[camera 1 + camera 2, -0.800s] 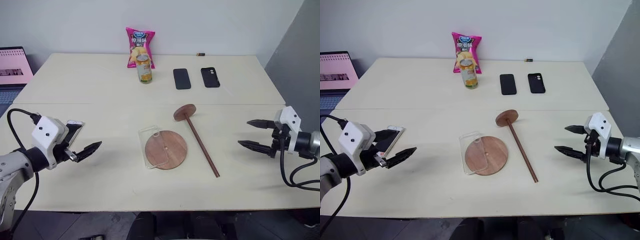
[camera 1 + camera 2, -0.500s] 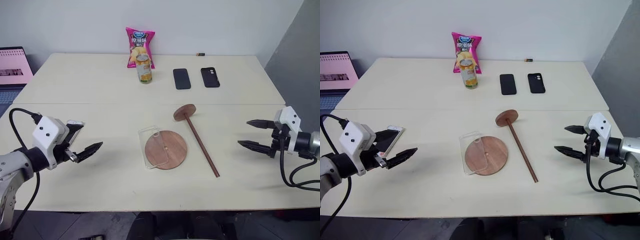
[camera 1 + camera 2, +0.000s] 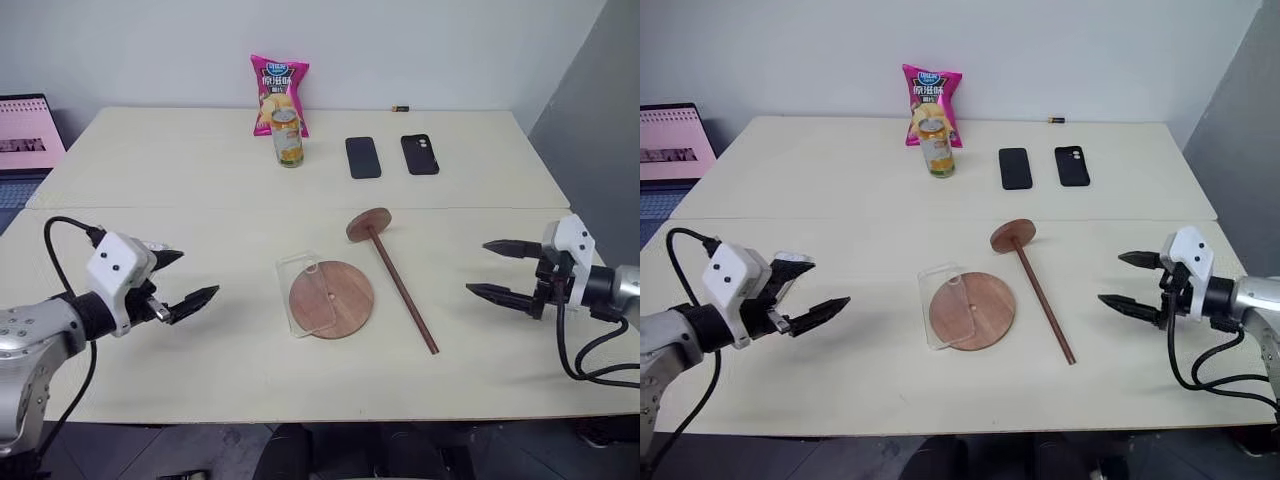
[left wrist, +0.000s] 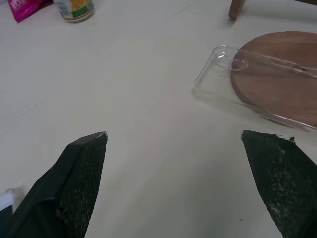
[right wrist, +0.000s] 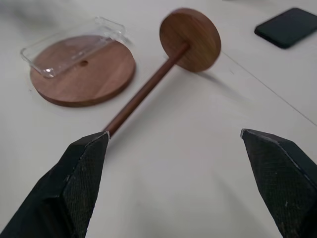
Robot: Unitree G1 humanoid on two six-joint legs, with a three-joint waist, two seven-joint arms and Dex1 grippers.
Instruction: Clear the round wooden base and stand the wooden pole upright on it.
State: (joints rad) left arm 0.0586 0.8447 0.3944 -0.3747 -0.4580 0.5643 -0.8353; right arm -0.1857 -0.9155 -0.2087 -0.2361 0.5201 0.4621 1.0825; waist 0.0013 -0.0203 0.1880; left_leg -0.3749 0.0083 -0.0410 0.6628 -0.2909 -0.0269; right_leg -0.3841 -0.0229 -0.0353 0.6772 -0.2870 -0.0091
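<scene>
Clear phone case (image 3: 300, 285) overlaps round wooden base (image 3: 335, 298) on its left, nearer wide-open left gripper (image 3: 180, 284); right gripper (image 3: 497, 274) likewise wide.

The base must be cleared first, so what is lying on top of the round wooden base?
A clear phone case lies partly on the round wooden base, overhanging its left edge. The base shows through it.

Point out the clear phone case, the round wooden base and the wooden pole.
clear phone case (image 3: 297, 283), left eye view, its bare part lying off the disc
round wooden base (image 3: 338, 300), left eye view, uncovered top face
wooden pole (image 3: 403, 290), left eye view, middle of the rod
</scene>
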